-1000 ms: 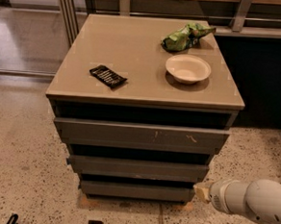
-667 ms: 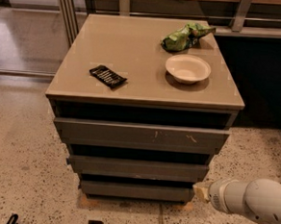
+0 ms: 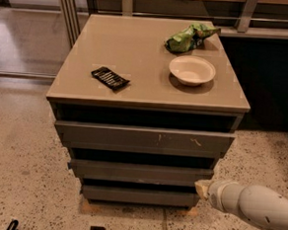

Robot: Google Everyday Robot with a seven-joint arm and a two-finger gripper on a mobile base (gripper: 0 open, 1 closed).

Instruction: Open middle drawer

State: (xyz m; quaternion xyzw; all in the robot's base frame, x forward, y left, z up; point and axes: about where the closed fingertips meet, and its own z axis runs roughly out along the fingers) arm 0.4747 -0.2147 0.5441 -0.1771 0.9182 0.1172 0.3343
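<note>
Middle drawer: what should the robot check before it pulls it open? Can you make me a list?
1. Right drawer chosen: the middle drawer, the plain front between the scratched top front and the bottom front: ok.
2. Drawer open: not ok, no tray inside shows.
3. End effector near the drawer: ok, it sits by the front's right end, low down.
4. End effector touching the front: cannot tell.
5. Things on top safe: the bowl, green bag and black object lie back from the front edge: ok.
</note>
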